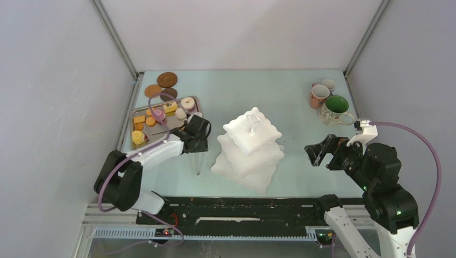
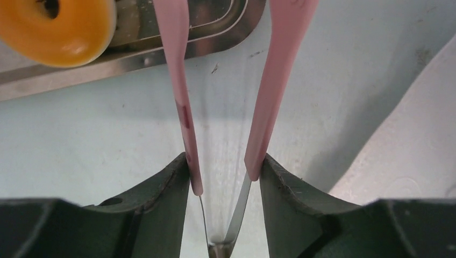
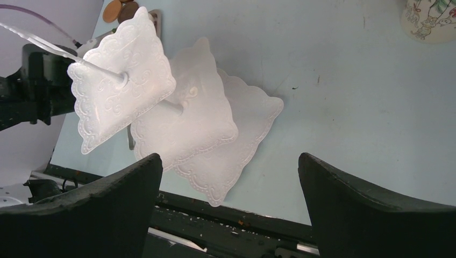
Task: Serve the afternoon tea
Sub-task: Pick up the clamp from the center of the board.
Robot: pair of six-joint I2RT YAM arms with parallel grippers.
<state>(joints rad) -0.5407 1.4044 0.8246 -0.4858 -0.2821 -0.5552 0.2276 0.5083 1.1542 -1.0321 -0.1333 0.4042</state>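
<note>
Left claw [image 2: 226, 166]: clenched on pink tongs [image 2: 180, 80], tips toward the tray [image 1: 198, 102] of pastries [image 1: 150, 121], upper left, presumably for picking.
Right claw [image 1: 317, 150]: released, idle.
Tiered stand [image 1: 251, 134]: frame centre on desk [image 1: 290, 97], bare.
Mugs [image 1: 334, 107]: upper right.

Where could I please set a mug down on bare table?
Bare table lies between the stand and the mugs, and behind the stand to the back wall. The far-left corner is crowded with tray, treats and coasters.

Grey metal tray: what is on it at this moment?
Seen from above, the grey metal tray holds small donuts, orange biscuits and yellow cakes. The left arm covers its near right corner, so anything there is hidden.
</note>
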